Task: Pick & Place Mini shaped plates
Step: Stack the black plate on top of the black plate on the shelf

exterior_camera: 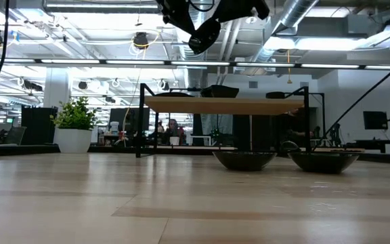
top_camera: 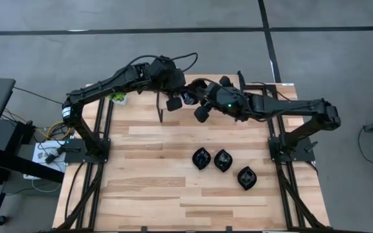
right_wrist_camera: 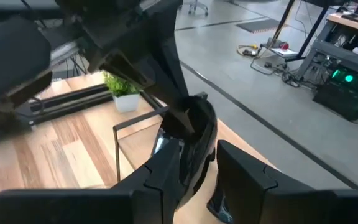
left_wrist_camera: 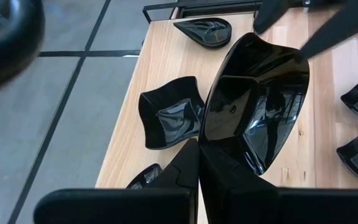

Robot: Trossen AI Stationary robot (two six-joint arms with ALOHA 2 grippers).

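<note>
- Left gripper (left_wrist_camera: 199, 148): fully closed, pinching one edge of a glossy black wavy-edged square plate (left_wrist_camera: 253, 106). It holds the plate in the air well above the wooden surface (top_camera: 154, 175), at the far middle of it. The plate stands on edge, tilted out ahead of the fingers, probably so that its free rim is offered to the other arm.
- Right gripper (right_wrist_camera: 199, 150): directly opposite the left gripper and nose to nose with it. Its fingers are apart and straddle the free rim of the same plate. One finger lies close against the plate, and a gap shows at the other. It has not yet clamped on, so the plate's weight appears to rest with the left gripper alone.
- Step in hand, as a judgement: an arm-to-arm handover in mid-air, with the receiving side in position but not closed.
- Set-down plates, three (top_camera: 223, 160): below and nearer than the right gripper. They lie close together in a loose row on the surface, hollow side up.
- Further plates: a wavy square (left_wrist_camera: 169, 115) and a teardrop (left_wrist_camera: 207, 31) lie under the left gripper near the surface's edge.
- Potted plant (top_camera: 117, 97): just beside the left arm, at the far edge and untouched.
</note>
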